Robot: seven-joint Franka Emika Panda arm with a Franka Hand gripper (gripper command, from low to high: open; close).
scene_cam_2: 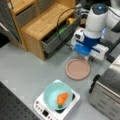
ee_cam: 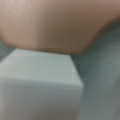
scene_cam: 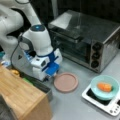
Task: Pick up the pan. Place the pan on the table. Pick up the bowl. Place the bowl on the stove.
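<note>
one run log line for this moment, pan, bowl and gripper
round pinkish-brown pan: on light-grey table | pale teal bowl with orange item: on white stove | gripper: low beside pan's rim

Your free room: bare table (scene_cam_2: 22, 67) beside pan (scene_cam_2: 78, 69) | blocked: toaster oven (scene_cam: 87, 37), wooden block (scene_cam: 20, 95), bowl (scene_cam_2: 57, 95) covering stove (scene_cam_2: 41, 107)

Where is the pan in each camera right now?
Front view: pan at lower centre, on the table, left of the bowl.
Front view: pan right of centre, above the bowl.
Wrist view: pan fills the top.
Shared landmark: bowl on the stove.
</note>
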